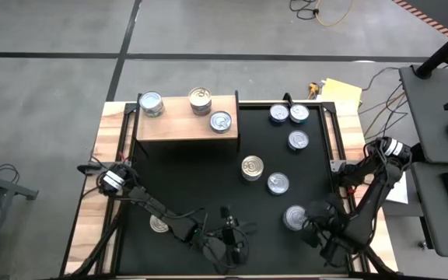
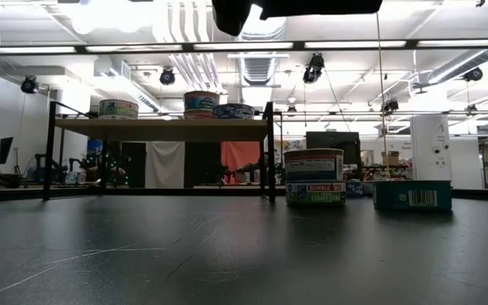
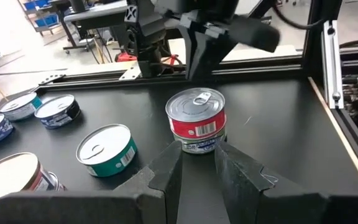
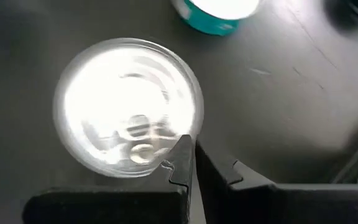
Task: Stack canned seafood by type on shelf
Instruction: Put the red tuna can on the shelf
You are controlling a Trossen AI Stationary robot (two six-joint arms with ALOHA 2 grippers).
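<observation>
- Shelf (image 1: 187,118): light wood stand at the far left of the black table (image 1: 208,194). Three tins sit on its top: one at the far-left corner (image 1: 152,103), one gold-topped at the far edge (image 1: 200,100), one silver-topped near the right end (image 1: 220,121).
- Loose tins on the table, right of the shelf: a pair side by side at the far edge (image 1: 288,114), a single one (image 1: 298,140) just in front of them, a gold-top tin (image 1: 252,167) near mid-table, and a silver one (image 1: 278,183) close beside it.
- Another lone tin (image 1: 159,224) sits at the near left, partly under the left arm.
- Red-label tin (image 3: 197,115), silver top with pull tab, stands at the near right of the table, stacked on a second tin with a blue-white label.
- Left gripper (image 1: 232,233): low at the near edge, mid-table, pointing toward the red-label tin. Fingers are slightly parted with bare table showing in the gap, so nothing is grasped. The tin stands just past the fingertips.
- Right gripper (image 4: 191,149): hangs over the red-label tin, fingers pressed together and empty, tips above the edge of the shiny lid.
- Teal-sided tin (image 3: 107,149) stands near the red-label tin, apart from it.
</observation>
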